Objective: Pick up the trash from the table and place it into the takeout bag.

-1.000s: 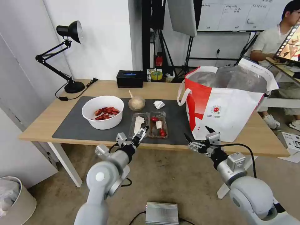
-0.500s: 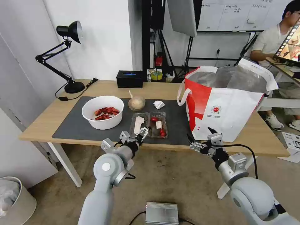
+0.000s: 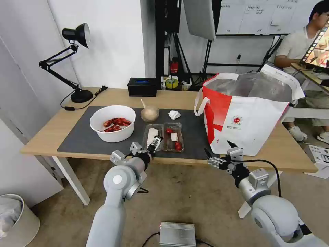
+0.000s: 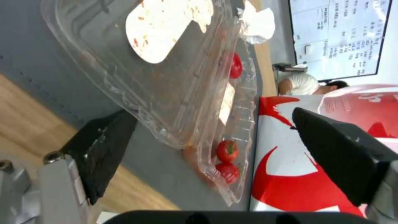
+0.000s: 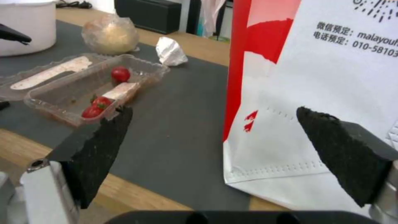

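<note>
A long light-wood table (image 3: 51, 132) on white legs carries a dark grey mat (image 3: 82, 137), with a white wall behind it; everything below is placed against the clear hinged tray (image 3: 163, 136), which lies open on the mat near the table's front edge. The tray is thin, ribbed, see-through plastic; one half holds a pale smeared patch, the other a few small red tomatoes (image 4: 227, 151) and a pale scrap; to its left sits the white round bowl (image 3: 112, 122) with red crayfish shells inside; behind it stands the small round beige sauce cup (image 3: 149, 113), and just right of the cup lies the crumpled white tissue (image 3: 174, 114); well to the tray's right stands the takeout bag (image 3: 245, 118), boxy, white and red, silver foil lining showing at its open mouth, a round red logo on its side. The left gripper (image 3: 155, 142) hangs at the tray's near edge, jaws spread wide, nothing between them; the right gripper (image 3: 219, 152) waits right of the tray, before the bag's lower front corner, jaws likewise apart and empty.
</note>
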You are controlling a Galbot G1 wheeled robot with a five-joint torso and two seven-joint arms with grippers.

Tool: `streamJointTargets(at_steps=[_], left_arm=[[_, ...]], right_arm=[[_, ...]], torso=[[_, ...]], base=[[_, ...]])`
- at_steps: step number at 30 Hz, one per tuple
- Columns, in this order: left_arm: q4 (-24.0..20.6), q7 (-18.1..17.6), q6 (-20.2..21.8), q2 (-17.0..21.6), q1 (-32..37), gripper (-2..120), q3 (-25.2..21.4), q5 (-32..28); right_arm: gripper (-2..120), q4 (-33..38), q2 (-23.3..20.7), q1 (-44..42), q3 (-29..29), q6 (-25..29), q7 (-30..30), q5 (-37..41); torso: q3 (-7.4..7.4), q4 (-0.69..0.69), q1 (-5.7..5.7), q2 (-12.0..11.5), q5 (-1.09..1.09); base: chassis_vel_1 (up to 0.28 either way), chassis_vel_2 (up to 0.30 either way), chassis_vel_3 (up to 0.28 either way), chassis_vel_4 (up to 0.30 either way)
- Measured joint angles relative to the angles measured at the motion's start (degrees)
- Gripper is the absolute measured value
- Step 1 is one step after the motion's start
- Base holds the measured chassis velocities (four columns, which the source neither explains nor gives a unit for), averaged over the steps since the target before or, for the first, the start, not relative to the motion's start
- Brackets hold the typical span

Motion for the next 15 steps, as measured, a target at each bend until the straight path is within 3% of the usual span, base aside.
streamJointTargets(at_steps=[15], left_arm=[[-0.6, 0.2, -2.1, -0.4, 0.8, 100, -0.3, 0.2]], right_arm=[[100, -0.5, 0.7, 0.0, -0.9, 0.3, -0.1, -0.7]], torso=[[0.02, -0.02, 0.02, 0.0, -0.01]], base=[[0.000, 0.000, 0.000, 0.000]])
